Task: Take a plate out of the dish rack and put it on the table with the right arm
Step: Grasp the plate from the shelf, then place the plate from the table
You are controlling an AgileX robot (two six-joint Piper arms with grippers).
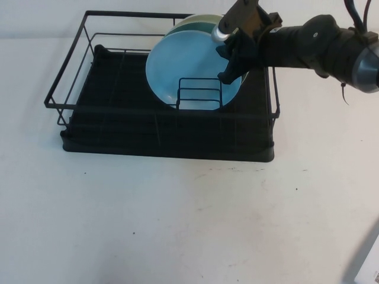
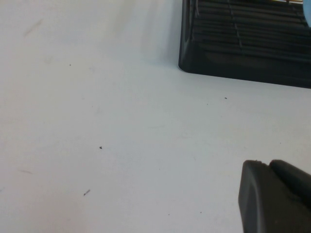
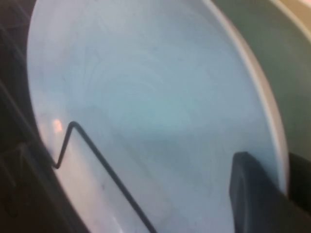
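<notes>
The light sky-blue plate (image 1: 186,65) stands on edge in the black wire dish rack (image 1: 166,136), leaning in the small wire holder (image 1: 200,94). My right gripper (image 1: 234,62) reaches in from the right and is at the plate's right rim. In the right wrist view one finger (image 3: 252,194) lies on the plate's (image 3: 146,97) face and the other sits behind the rim, so the right gripper (image 3: 282,179) is shut on it. My left gripper (image 2: 269,165) hovers shut over the white table (image 2: 121,121), near a corner of the rack (image 2: 243,48).
A teal-green plate (image 1: 204,26) and a cream plate (image 1: 198,19) stand right behind the blue one. White table (image 1: 177,219) spreads in front of the rack. The rack's wire walls rise at its back and left.
</notes>
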